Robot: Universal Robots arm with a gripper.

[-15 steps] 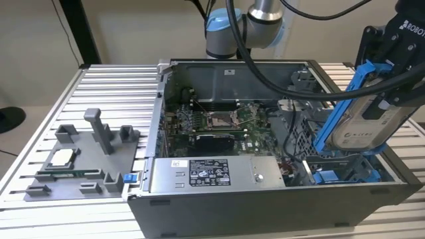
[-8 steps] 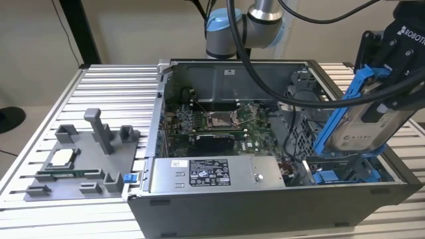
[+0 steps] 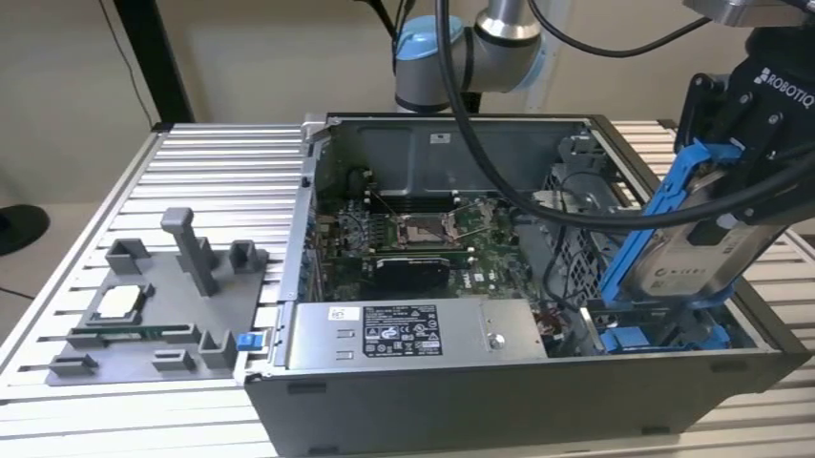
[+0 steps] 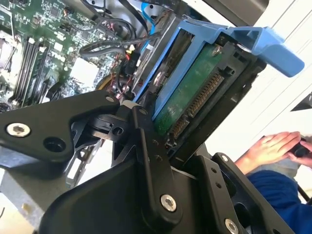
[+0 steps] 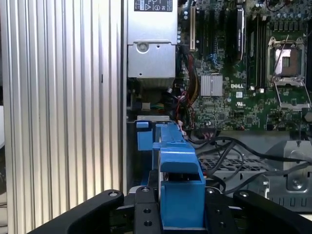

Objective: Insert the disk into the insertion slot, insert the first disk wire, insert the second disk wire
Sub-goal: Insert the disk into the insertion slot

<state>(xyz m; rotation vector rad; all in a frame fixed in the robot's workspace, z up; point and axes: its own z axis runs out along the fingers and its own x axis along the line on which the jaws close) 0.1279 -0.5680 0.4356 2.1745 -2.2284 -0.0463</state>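
My gripper (image 3: pixel 728 181) is shut on the disk (image 3: pixel 694 258), a silver-grey drive in a bright blue carrier. It holds the disk tilted steeply above the near corner of the open computer case on the exterior view's right. Just below the disk's lower end lies the insertion slot (image 3: pixel 656 336) with its blue rails. The second wrist view shows the disk's green underside (image 4: pixel 195 92) and connector between the black fingers (image 4: pixel 146 141). In the first wrist view the blue carrier (image 5: pixel 178 187) sits in the gripper (image 5: pixel 178 207), in line with the slot (image 5: pixel 146 136). I cannot single out the disk wires among the loose cables (image 5: pixel 187 105).
A grey labelled power-supply box (image 3: pixel 407 334) lies beside the slot, with the motherboard (image 3: pixel 421 239) behind it. The arm's black cables (image 3: pixel 510 162) hang across the case. A grey fixture tray (image 3: pixel 153 305) with parts lies on the exterior view's left. A person's hand (image 4: pixel 273 148) rests nearby.
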